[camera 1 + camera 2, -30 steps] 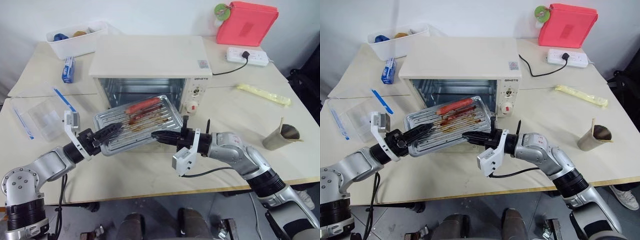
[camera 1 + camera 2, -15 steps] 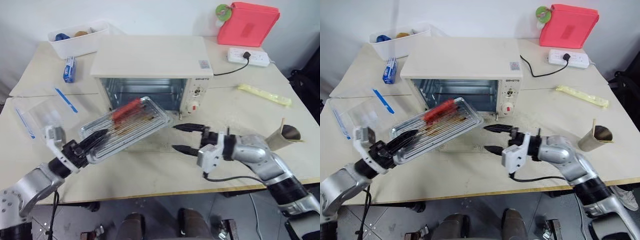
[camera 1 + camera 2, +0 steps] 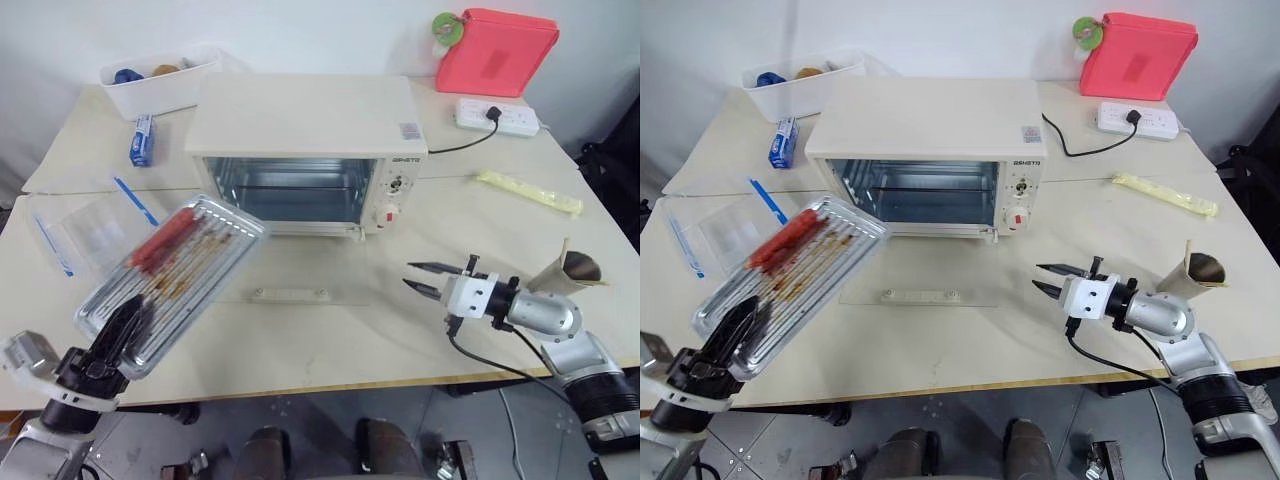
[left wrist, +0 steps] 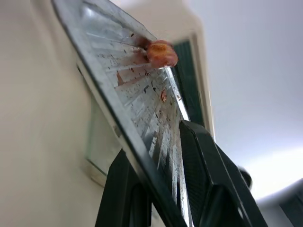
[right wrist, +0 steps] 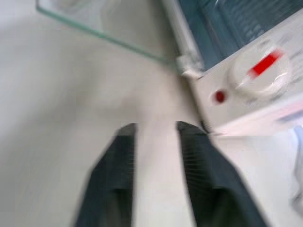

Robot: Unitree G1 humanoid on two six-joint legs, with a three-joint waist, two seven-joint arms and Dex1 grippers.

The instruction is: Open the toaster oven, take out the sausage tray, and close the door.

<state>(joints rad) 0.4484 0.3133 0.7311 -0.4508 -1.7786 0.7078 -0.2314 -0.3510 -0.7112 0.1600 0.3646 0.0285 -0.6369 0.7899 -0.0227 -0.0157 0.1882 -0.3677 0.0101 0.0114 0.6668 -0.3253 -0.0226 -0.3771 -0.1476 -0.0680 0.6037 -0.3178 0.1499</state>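
A pale beige table [image 3: 330,345] set against a white wall carries the whole scene. Nearest the camera, at the table's front left corner, the left gripper [image 3: 122,322] clamps the near rim of the sausage tray [image 3: 175,280], one black finger under the metal and one on top, as the left wrist view shows; the tray is lifted clear of the table, tilted, its far end pointing toward the oven, with the red sausage [image 3: 165,240] lying along its ridged bottom among brown grease marks. On the front right side, the right gripper [image 3: 422,277] hovers just above the tabletop holding nothing, its two fingers apart by a narrow gap and pointing toward the oven. Between the two arms, the door [image 3: 290,296] lies folded down flat on the table, its cream bar handle at the near edge. Behind it the toaster oven [image 3: 310,150] stands open, its cavity showing bare wire racks and its knobs on the right panel. A clear plastic bag [image 3: 85,225] with a blue strip lies left of the oven, and a brown paper cup [image 3: 565,272] sits near the right edge. Farther back are a yellowish packet [image 3: 528,190], a white power strip [image 3: 497,115], a white bin [image 3: 155,80] and a red pouch [image 3: 495,48] against the wall.
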